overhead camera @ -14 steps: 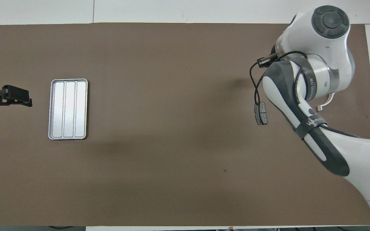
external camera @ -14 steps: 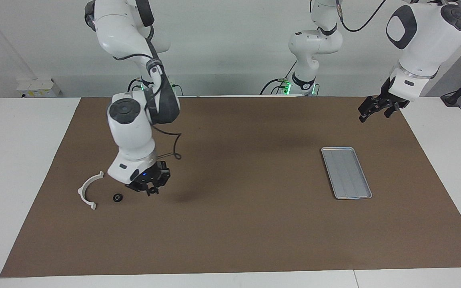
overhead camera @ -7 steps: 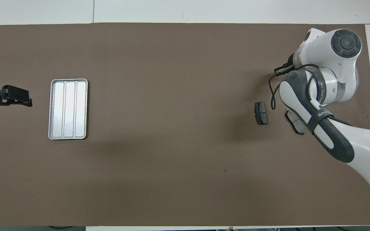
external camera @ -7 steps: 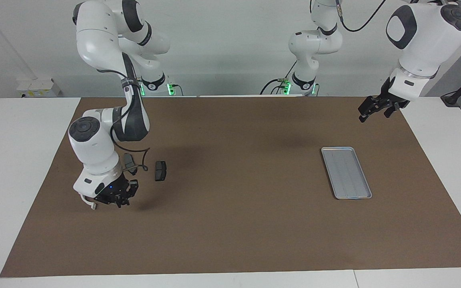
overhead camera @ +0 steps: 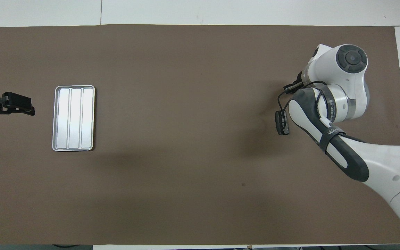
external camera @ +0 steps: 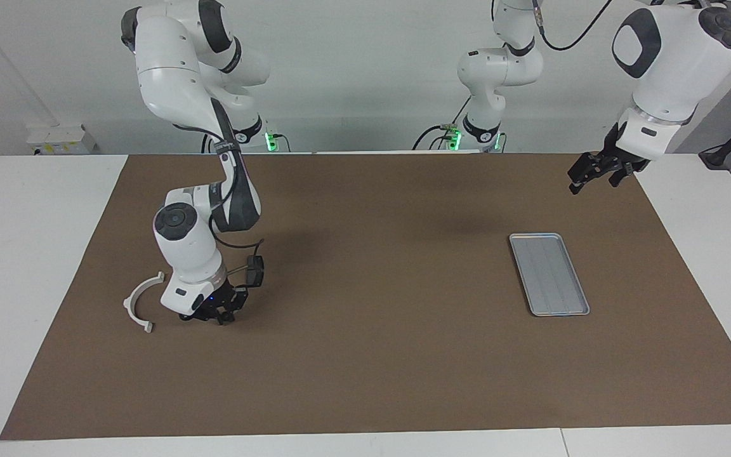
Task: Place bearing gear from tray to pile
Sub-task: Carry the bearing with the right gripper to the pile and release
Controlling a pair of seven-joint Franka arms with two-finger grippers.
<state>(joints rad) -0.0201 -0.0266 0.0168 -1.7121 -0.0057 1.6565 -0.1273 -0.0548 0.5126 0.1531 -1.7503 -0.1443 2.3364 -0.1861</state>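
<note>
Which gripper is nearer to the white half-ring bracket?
Right. The right gripper is low beside the white half-ring bracket; the left gripper waits near the tray, at the table's left-arm end.

A flat silver-grey ridged tray (external camera: 549, 273) is lying empty at the right of the facing view. At the left, a white curved half-ring bracket (external camera: 138, 301) and one dark grey plate (external camera: 254, 270) are lying apart; the bearing gear is hidden.

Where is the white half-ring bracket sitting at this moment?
In the facing view the white half-ring bracket lies on the brown mat at the right arm's end of the table, just beside the lowered right gripper. The right arm hides it in the overhead view.
</note>
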